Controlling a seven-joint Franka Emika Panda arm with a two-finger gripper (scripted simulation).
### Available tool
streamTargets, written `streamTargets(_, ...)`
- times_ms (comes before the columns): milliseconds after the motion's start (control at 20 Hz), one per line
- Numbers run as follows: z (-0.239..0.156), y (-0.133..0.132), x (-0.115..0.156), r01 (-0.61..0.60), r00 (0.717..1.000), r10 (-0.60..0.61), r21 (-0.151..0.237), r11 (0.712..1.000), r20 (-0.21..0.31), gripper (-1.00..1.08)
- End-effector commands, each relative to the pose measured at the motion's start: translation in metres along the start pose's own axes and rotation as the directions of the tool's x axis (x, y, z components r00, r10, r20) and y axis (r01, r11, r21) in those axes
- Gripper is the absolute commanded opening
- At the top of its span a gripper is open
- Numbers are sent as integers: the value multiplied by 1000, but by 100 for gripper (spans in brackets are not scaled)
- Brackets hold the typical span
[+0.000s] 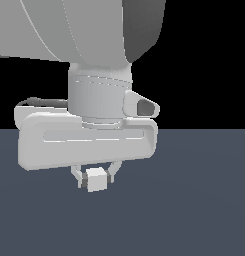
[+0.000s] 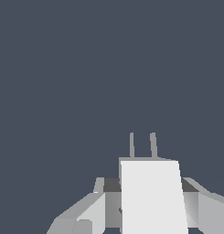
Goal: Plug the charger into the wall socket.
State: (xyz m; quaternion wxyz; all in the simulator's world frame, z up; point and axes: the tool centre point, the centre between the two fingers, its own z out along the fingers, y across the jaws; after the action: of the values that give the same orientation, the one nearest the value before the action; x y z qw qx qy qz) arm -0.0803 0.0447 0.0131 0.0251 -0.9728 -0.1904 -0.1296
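Overhead, the arm's (image 1: 79, 30) pale grey links filled the upper part of the exterior view, with the wrist cylinder dropping straight down into the broad, flat hand housing. At that housing's left end in the exterior view, a thin dark cable curved off its top edge. Below the housing hung the gripper (image 1: 95, 176), its 2 short fingers (image 1: 76, 173) angled inward and closed up against either side of the charger (image 1: 97, 179). The jaws were narrowly set, only as wide as that small off-white block, which sat pinched between them and appeared lifted clear of the dark blue-grey floor (image 1: 194, 210), though any contact below it could not be told for certain. Further toward the exterior view's right, a small rounded camera pod (image 1: 142, 107) jutted from the wrist, just above the housing's end. Beyond it lay only bare floor under a black backdrop.

In the wrist view, the gripper (image 2: 150, 205) bracketed the charger (image 2: 152, 196) close up, a pale finger (image 2: 93, 212) pressed at each flank. 2 thin grey prongs (image 2: 142, 145) stood out from the block's far face, side by side and roughly parallel, pointing away over plain floor (image 2: 86, 68). The wall socket did not show in either view.
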Motion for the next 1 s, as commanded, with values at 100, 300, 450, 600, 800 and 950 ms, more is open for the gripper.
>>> streamTargets(100, -5, 1, 10, -9, 1000, 9, -2, 1000, -1, -100)
streamTargets(300, -13, 4, 28, -26, 1000, 26, -6, 1000, -2, -100)
streamTargets(450, -21, 8, 45, -44, 999, 43, -10, 999, -2, -100)
streamTargets(600, -31, 13, 66, -64, 998, 64, -16, 998, -3, -100)
streamTargets(800, -43, 20, 92, -90, 996, 90, -23, 996, -3, -100)
streamTargets(950, -49, 25, 107, -105, 995, 105, -28, 994, -3, -100)
